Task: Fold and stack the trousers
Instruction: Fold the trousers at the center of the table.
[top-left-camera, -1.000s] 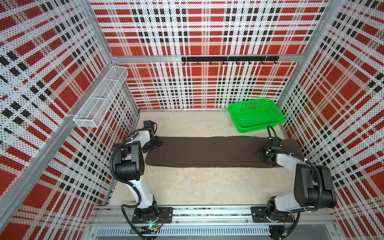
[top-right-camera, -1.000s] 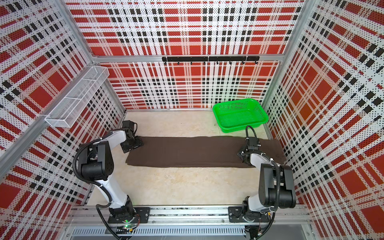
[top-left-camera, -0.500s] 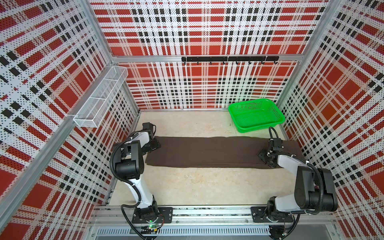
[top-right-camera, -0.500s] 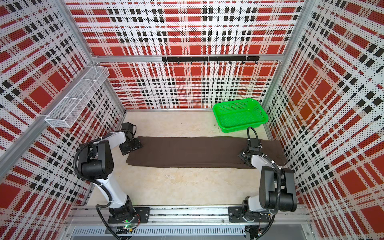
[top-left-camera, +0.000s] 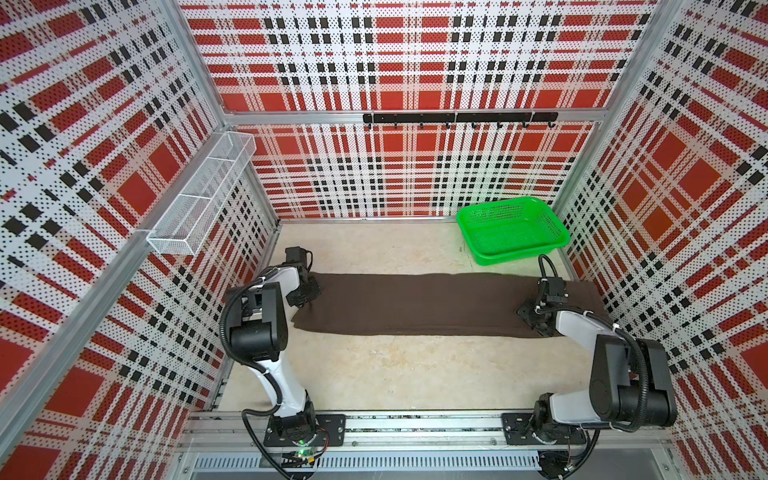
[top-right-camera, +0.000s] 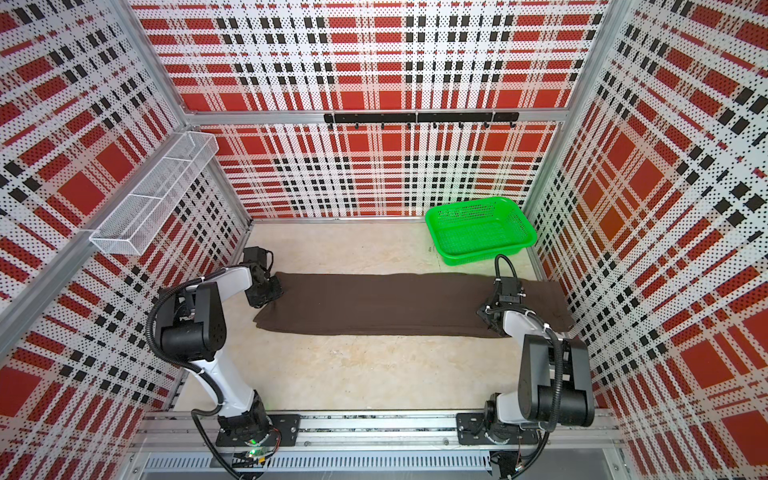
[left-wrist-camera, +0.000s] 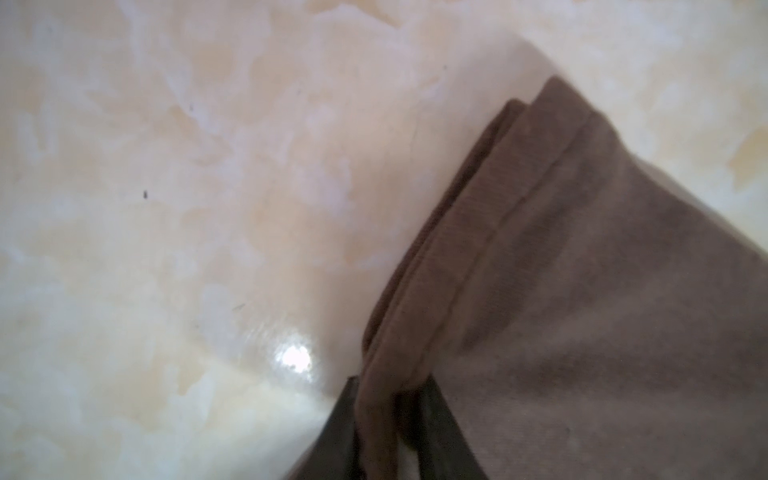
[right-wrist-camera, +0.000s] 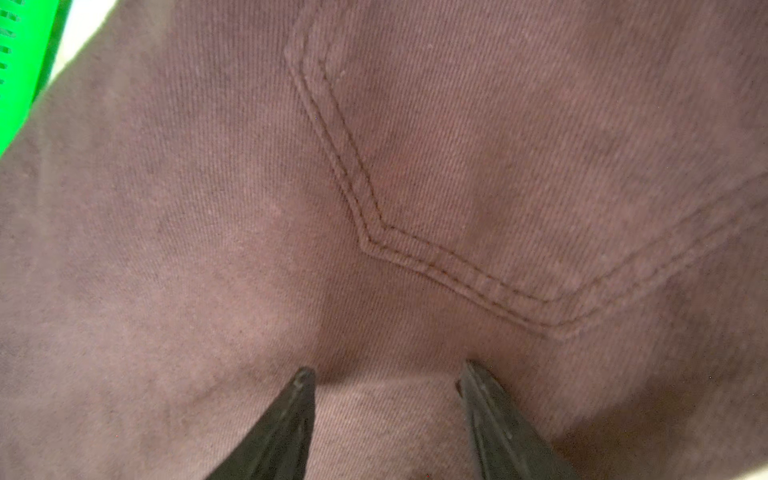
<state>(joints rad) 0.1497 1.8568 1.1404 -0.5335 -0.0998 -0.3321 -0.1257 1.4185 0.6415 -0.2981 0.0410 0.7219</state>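
- the trousers (top-left-camera: 415, 305) lie flat on the table (top-left-camera: 395, 374) as one long, narrow band. the long axis runs straight across, from one arm to the other.
- the leg-hem end lies by the left gripper (top-left-camera: 309, 291) and the wider waist end by the right gripper (top-left-camera: 534, 316), so each arm is nearest to its own end.
- in the left wrist view the left gripper (left-wrist-camera: 386, 415) is pinched closed on a raised ridge of the hem (left-wrist-camera: 478, 232), with a dark finger on either side of the cloth. from there the rest of the garment stretches away toward the opposite arm.
- the right gripper (right-wrist-camera: 384, 370) stands roughly half open, gripping nothing. its fingers (right-wrist-camera: 299, 399) rest tip-down on the fabric just short of a back pocket seam (right-wrist-camera: 374, 241).
- judgement: the coming fold likely carries the hem end along the long axis toward the waist, so the left pinch has to take every layer of the hem.
- the cloth is a matte dark brown twill with a fine diagonal weave. the hem shows several stacked layers, and the pocket edge has neat double stitching.
- it looks limp and fairly heavy, and should drape and drag rather than hold a crease.
- the green basket (top-left-camera: 557, 232) is rigid perforated plastic. it sits just beyond the waist end at the back corner, near the fabric but apart from it.
- the table is glossy, mottled cream, and slick enough that the band could slide.
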